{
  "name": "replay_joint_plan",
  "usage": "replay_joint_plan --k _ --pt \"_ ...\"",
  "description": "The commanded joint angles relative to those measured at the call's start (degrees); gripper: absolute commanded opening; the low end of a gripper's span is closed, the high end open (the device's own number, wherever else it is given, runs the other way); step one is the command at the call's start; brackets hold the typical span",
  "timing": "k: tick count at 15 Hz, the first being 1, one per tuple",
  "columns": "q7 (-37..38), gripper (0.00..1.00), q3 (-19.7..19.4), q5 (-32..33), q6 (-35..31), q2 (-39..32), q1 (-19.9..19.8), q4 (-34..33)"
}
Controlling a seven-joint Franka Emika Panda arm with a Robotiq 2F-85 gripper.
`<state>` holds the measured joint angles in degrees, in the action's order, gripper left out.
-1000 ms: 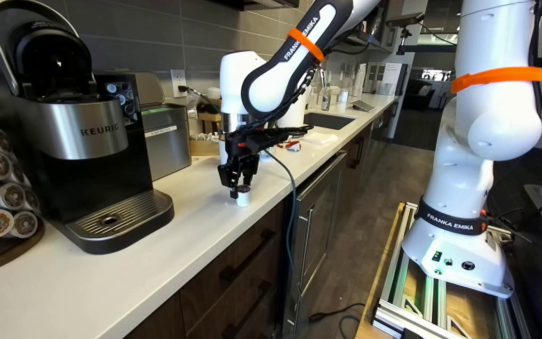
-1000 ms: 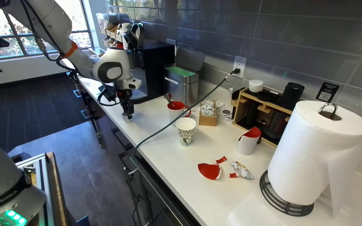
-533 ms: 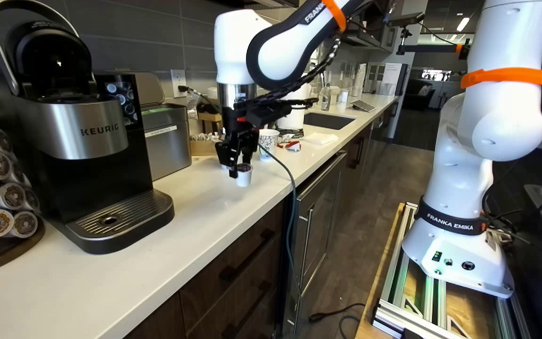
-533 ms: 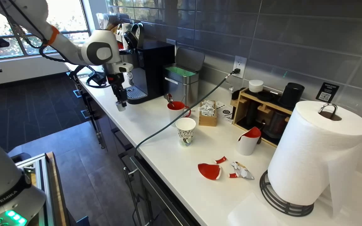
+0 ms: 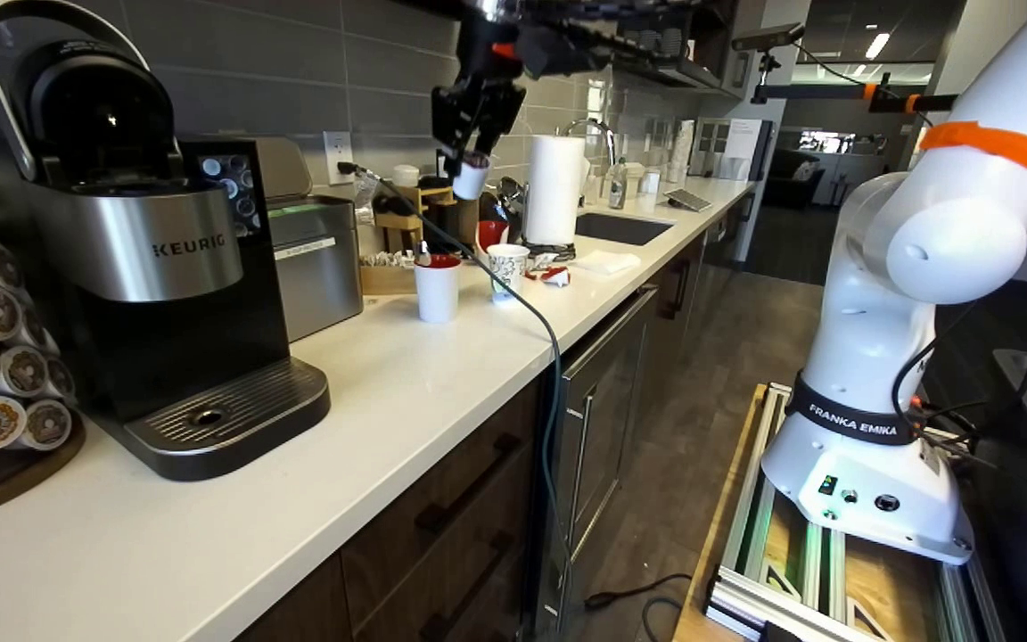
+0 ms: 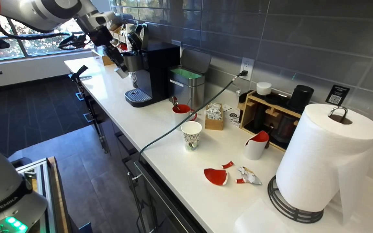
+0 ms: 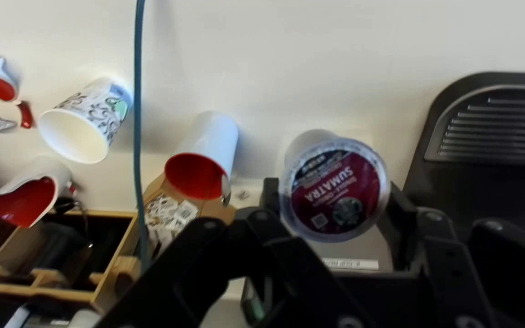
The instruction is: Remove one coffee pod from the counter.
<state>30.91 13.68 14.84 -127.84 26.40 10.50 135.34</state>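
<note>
Round white plastic pod (image 5: 470, 181) hangs freshly lifted; smooth off-white counter (image 5: 380, 410) at 6 o'clock. Jaws of black two-finger gripper (image 7: 334, 199) grasp pod: removal likely underway.

Your counter (image 6: 173, 166) carries 1 coffee maker (image 6: 163, 72), 1 metal bin (image 6: 183, 89), 1 patterned cup (image 6: 191, 137) and 2 red-lined mugs (image 6: 178, 117), 1 broken.

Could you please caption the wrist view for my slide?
The tool grips a Sumatra coffee pod above the off-white counter.
</note>
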Motion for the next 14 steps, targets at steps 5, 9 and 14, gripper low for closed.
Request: replay_joint_plan --k 5,9,14 --pt "-3.0 0.54 1.7 -2.4 0.0 12.3 -5.1 -1.1" --pt "-2.9 0.54 2.6 -2.2 0.0 11.9 -5.8 -0.9" --pt "-3.9 0.29 6.2 9.0 3.9 13.9 -13.1 -12.0"
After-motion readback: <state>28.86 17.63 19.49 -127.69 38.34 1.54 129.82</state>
